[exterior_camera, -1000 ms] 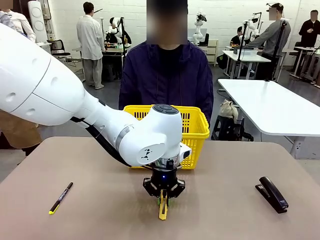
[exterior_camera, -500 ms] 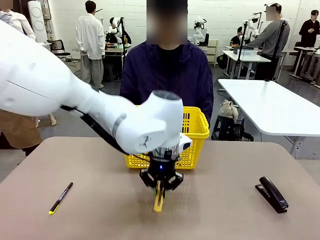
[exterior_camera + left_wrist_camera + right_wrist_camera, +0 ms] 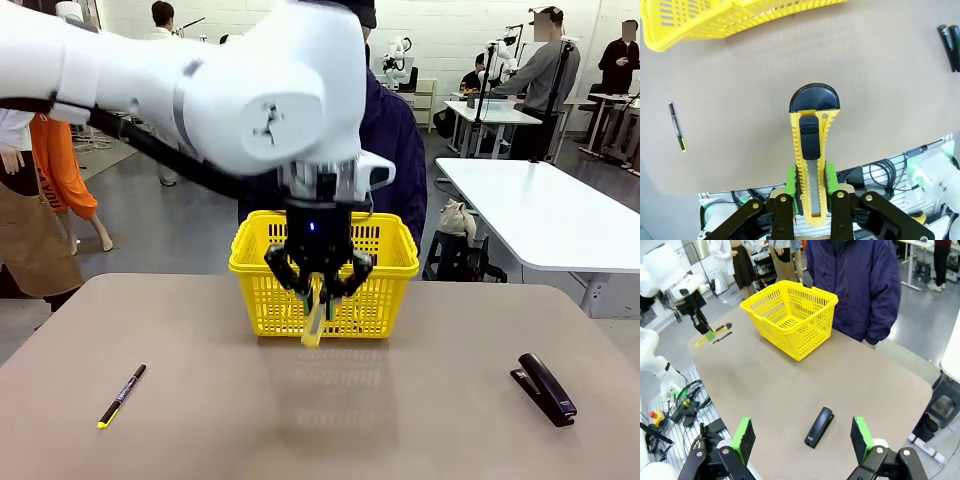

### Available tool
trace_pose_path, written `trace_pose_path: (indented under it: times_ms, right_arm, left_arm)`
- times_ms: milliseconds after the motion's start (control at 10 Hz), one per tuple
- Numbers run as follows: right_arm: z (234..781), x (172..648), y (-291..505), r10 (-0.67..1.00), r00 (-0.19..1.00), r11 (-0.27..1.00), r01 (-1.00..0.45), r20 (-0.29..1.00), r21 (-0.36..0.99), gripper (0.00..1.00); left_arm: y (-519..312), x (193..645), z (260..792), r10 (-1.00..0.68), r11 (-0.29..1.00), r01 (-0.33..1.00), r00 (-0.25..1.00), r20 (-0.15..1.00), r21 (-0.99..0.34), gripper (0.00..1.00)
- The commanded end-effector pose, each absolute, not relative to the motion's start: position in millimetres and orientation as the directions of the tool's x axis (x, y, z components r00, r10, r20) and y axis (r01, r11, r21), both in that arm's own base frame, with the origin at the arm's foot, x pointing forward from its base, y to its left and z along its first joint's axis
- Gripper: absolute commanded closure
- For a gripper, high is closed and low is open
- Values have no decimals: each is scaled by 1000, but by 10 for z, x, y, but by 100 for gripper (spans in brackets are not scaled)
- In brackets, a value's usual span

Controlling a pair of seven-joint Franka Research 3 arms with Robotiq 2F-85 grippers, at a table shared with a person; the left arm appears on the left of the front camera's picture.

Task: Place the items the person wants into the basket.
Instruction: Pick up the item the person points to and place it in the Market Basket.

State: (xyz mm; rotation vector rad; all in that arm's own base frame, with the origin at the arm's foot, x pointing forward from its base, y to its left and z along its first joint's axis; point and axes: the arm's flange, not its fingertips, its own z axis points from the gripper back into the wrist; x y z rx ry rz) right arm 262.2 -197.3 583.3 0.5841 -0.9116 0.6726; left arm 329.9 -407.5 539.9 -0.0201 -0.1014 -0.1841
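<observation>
My left gripper (image 3: 318,288) is shut on the yellow-and-black utility knife (image 3: 313,322), which hangs in the air just in front of the yellow basket (image 3: 400,262). In the left wrist view the knife (image 3: 811,135) sticks out between the green pads (image 3: 791,179), high above the table, with the basket (image 3: 700,27) at the top edge. The right gripper (image 3: 802,437) stands open over the near table edge, its fingers empty. From there the basket (image 3: 805,335) and the held knife (image 3: 719,330) show farther off. The person (image 3: 855,280) stands behind the basket.
A black pen with a yellow tip (image 3: 122,395) lies at the table's front left. A black stapler (image 3: 543,388) lies at the front right, and it is also close ahead of the right gripper as the stapler (image 3: 820,426). Bare tabletop lies between them.
The left arm has lifted the knife off the table and carried it up and away toward the basket. The right gripper has stayed open.
</observation>
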Motion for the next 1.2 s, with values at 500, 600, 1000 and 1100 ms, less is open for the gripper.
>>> trace_pose_path:
  times_ms: [500,600,1000,1100]
  right_arm:
    - [5832,2634,-1976,259,415,643,-748,872,165,0]
    - [5832,2634,-1976,259,415,643,-748,872,165,0]
    - [5832,2634,-1976,259,415,643,-748,872,165,0]
    - [5832,2634,-1976,259,415,643,-748,872,165,0]
  left_arm:
    - [-3992,3543,5511,-163,986,166,982,95,-29,100]
    - [-3992,3543,5511,-163,986,166,982,95,-29,100]
    - [-3882,3877,5539,-243,967,250,964,109,-54,74]
    - [-3716,4224,5562,-369,921,380,922,117,-86,74]
